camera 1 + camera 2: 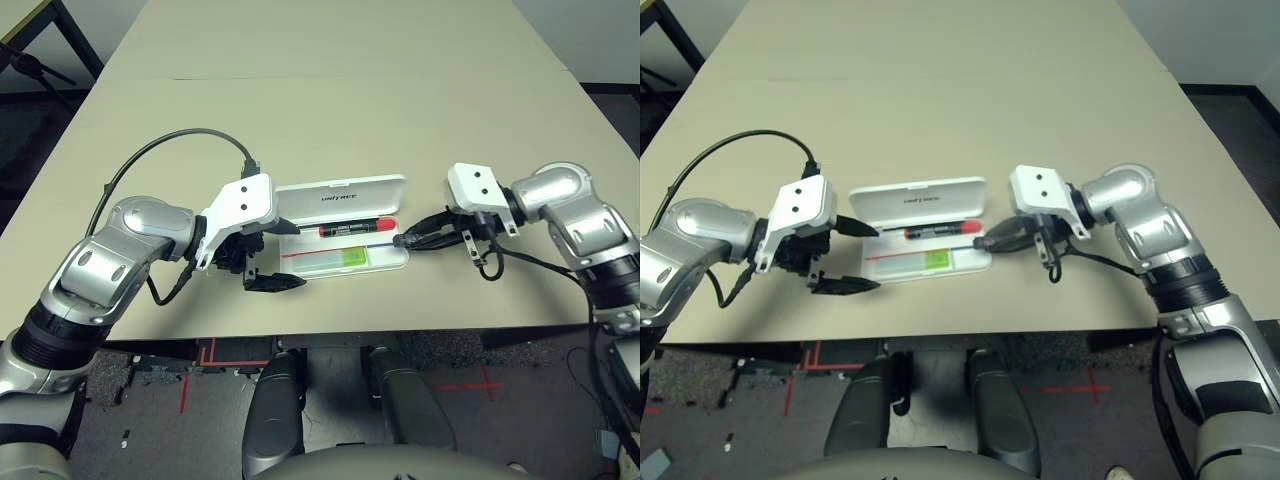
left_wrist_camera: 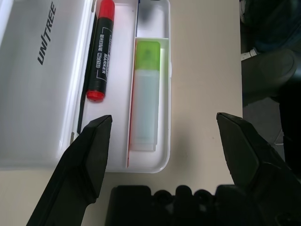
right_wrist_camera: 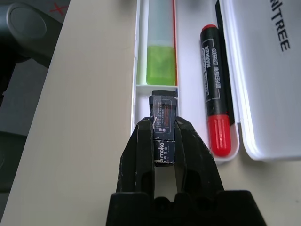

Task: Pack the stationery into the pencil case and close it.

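Note:
The white pencil case lies open near the table's front edge, its lid with UNITREE lettering folded back. A black pen with red ends rests in the rear channel of the tray. The lime-green and white marker lies in the front channel. My right gripper reaches the case's right end, shut on the tiny grey-black block, which hangs over the small end compartment beside the green cap. My left gripper is open at the case's left end, one finger at each side of the tray, touching nothing.
A black cable loops above my left forearm, and a short cable dangles under my right wrist. The table's front edge runs just below the case. Wide bare tabletop stretches behind the case.

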`<move>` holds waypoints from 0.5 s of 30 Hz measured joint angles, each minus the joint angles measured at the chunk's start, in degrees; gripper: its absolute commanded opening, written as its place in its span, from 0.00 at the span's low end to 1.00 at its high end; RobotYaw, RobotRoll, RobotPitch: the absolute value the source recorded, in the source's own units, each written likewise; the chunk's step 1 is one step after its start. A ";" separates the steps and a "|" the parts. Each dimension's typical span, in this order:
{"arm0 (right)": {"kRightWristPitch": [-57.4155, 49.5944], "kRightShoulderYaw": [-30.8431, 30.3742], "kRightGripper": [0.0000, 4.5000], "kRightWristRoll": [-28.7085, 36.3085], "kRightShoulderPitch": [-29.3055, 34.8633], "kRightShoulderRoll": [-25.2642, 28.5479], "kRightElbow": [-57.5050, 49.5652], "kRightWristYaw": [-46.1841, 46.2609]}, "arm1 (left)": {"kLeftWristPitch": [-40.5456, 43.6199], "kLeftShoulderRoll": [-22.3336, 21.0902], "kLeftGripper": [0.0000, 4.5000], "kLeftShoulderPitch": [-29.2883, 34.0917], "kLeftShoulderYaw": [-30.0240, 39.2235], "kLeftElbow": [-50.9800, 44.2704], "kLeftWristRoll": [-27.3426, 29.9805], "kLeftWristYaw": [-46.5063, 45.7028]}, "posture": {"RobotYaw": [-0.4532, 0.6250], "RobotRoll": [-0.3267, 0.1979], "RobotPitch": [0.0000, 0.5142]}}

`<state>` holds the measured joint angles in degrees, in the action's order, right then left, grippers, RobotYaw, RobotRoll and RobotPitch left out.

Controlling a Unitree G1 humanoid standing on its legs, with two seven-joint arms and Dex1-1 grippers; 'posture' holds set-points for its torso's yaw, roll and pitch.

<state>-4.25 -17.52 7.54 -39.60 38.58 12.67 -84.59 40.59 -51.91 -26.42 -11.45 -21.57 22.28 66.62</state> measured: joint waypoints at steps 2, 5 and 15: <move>0.52 -0.08 0.07 -0.71 -0.27 -0.86 0.96 0.36 | 0.00 -0.02 1.00 0.03 0.01 -0.01 0.00 -0.14 | 0.46 0.62 0.41; 1.34 -0.62 0.07 -1.39 -0.56 -2.04 1.45 0.46 | 0.00 -0.04 1.00 0.04 0.01 -0.02 0.00 -0.33 | 0.47 0.62 0.41; 2.85 -2.01 0.24 -3.20 -0.64 -4.09 2.69 0.63 | 0.00 -0.06 1.00 0.19 0.02 -0.04 0.00 -0.76 | 0.47 0.62 0.40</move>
<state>-1.40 -19.53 4.34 -40.24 34.49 15.36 -83.96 40.59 -51.97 -26.23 -11.44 -21.61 22.29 65.87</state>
